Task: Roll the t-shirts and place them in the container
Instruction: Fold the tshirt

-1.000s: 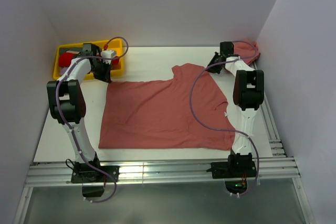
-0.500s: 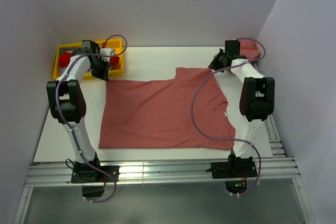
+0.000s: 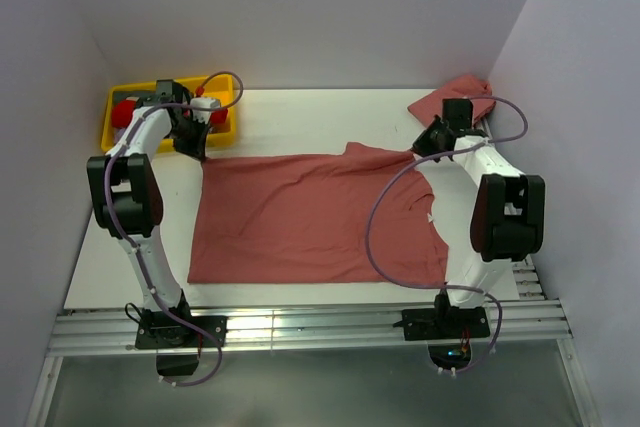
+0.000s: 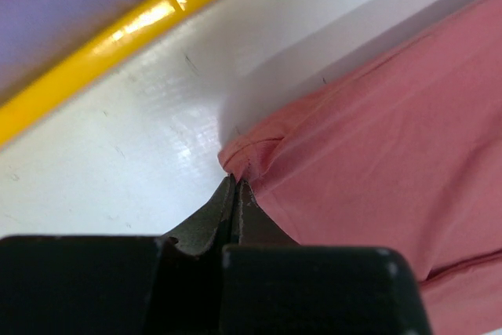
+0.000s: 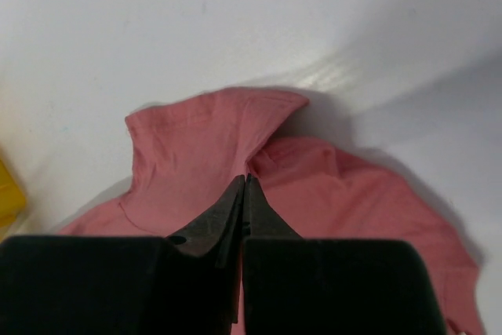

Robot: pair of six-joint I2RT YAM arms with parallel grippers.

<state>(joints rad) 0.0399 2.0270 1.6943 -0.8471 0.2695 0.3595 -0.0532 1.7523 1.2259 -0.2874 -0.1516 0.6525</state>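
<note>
A salmon-red t-shirt [image 3: 310, 217] lies spread flat across the middle of the white table [image 3: 290, 112]. My left gripper [image 3: 202, 153] is shut on its far left corner; in the left wrist view the closed tips [image 4: 235, 183] pinch a puckered hem of the cloth [image 4: 392, 115]. At the far right edge, my right gripper [image 3: 419, 147] is shut on a fold of the same t-shirt, and in the right wrist view the tips [image 5: 245, 179] bite the cloth [image 5: 196, 143] under a raised flap. A second t-shirt [image 3: 462, 97] lies folded at the back right corner.
A yellow tray [image 3: 112, 107] holding red and white items stands at the back left, its rim [image 4: 157, 17] just beyond my left gripper. Grey walls close in on three sides. A metal rail [image 3: 320, 327] runs along the near edge.
My right gripper closed on the cloth and drew it right and nearer, lifting the right part of the far edge. The folded shirt behind it now shows. The left gripper hardly moved.
</note>
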